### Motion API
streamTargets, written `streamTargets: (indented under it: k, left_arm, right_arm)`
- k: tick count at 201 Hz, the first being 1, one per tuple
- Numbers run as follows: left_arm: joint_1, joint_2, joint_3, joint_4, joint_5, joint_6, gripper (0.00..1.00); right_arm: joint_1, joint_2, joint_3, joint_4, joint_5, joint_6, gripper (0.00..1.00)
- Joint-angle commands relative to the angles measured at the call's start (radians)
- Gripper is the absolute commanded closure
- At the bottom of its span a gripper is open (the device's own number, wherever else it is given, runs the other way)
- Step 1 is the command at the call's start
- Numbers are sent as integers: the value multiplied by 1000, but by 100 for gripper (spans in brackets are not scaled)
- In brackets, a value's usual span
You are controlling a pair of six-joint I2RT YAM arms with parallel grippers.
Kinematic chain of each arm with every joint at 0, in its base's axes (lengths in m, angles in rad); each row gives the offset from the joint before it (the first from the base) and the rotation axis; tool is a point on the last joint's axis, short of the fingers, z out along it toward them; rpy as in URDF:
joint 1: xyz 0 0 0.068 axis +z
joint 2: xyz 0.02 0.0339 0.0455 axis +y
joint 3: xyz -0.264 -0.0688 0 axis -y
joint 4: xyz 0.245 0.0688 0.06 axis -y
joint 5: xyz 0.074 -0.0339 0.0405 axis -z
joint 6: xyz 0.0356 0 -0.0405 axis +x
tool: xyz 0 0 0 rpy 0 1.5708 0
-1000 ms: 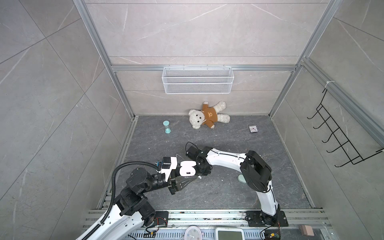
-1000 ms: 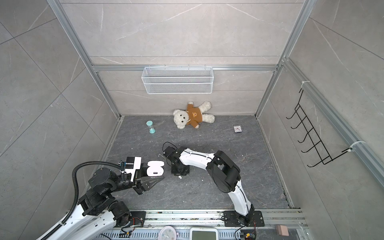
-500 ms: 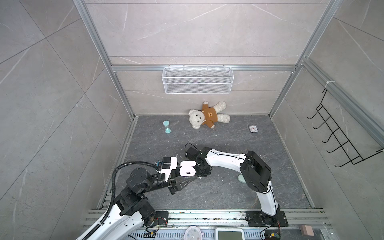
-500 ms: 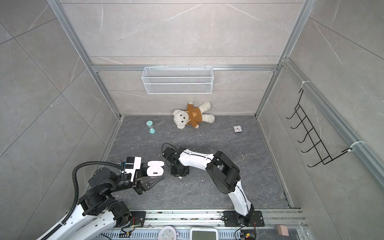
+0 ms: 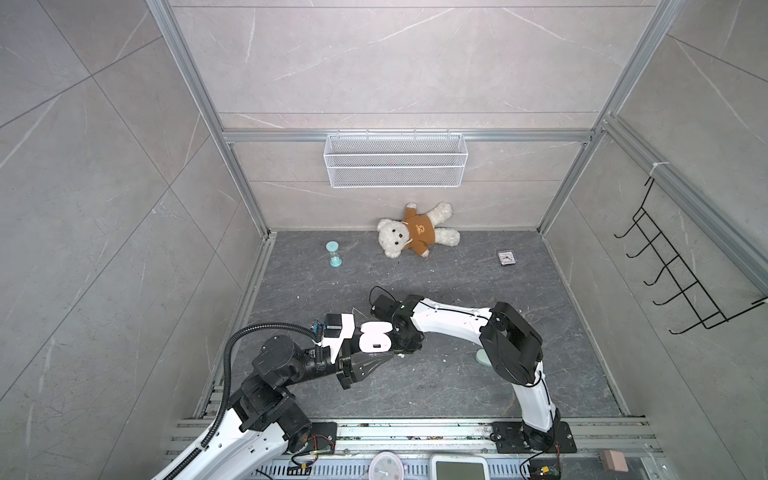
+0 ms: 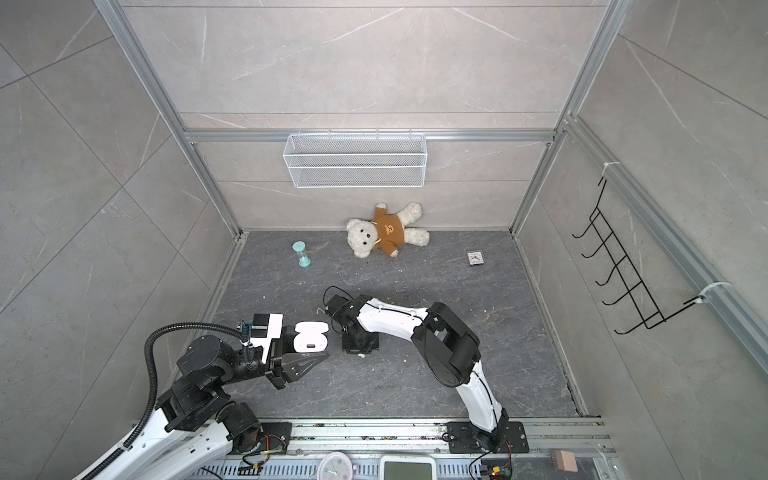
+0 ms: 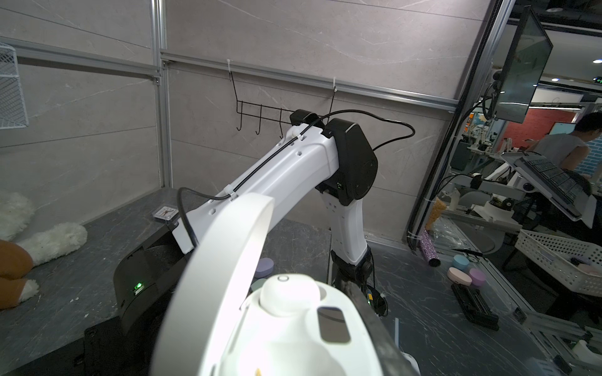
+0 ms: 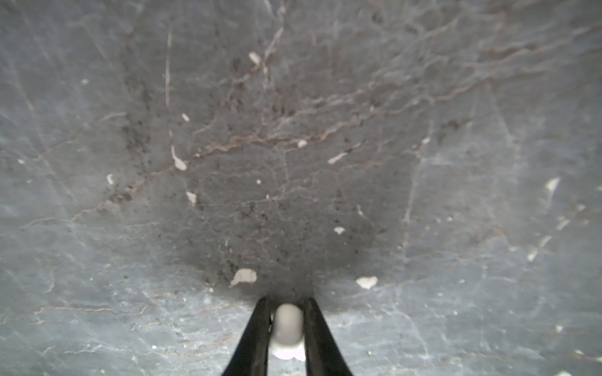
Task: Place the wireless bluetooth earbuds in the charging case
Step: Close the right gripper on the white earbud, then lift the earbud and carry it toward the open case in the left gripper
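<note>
Step in hand, as I read it: picking a white earbud (image 8: 286, 325) off the worktop (image 8: 293, 130).

Right hand (image 8: 286, 301) is nose-down at the surface. Its fingers are almost together, pinching the bud between the tips and touching it on both sides. Can't tell from the wrist view whether it's clear of the worktop yet.

Left hand (image 5: 381, 352) is clamped on the charging case (image 5: 372, 332), holding it off the worktop just beside the right hand, lid (image 7: 228, 254) swung open. Left wrist view shows another white bud (image 7: 288, 294) seated in one well. I can't make out the neighbouring well from here.

To do it well:
- Lift straight up, slowly. The bud is tiny, smooth and rounded, so it will likely squirt out if the pinch is off-centre or the wrist twists.
- Don't drag it through the white crumbs (image 8: 243, 276).
- Hold the case level and steady, and bring the bud over the free well.
- Sort the bud's orientation before lowering, and let go only once it's seated.

Risks: clipping the open lid, or nudging out the bud that's already in.
</note>
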Motion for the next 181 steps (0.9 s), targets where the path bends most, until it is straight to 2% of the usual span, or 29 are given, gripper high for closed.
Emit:
streamTargets:
  k: [1, 94, 181]
  left_arm:
    - [3, -2, 1, 39, -10, 19, 82]
    - [3, 26, 4, 62, -5, 18, 82]
    - [3, 111, 27, 132, 16, 8, 82]
  right_arm:
    - [11, 27, 7, -32, -5, -3, 82]
    - [6, -67, -40, 5, 35, 2, 84]
    - [-60, -388, -251, 58, 40, 50, 84]
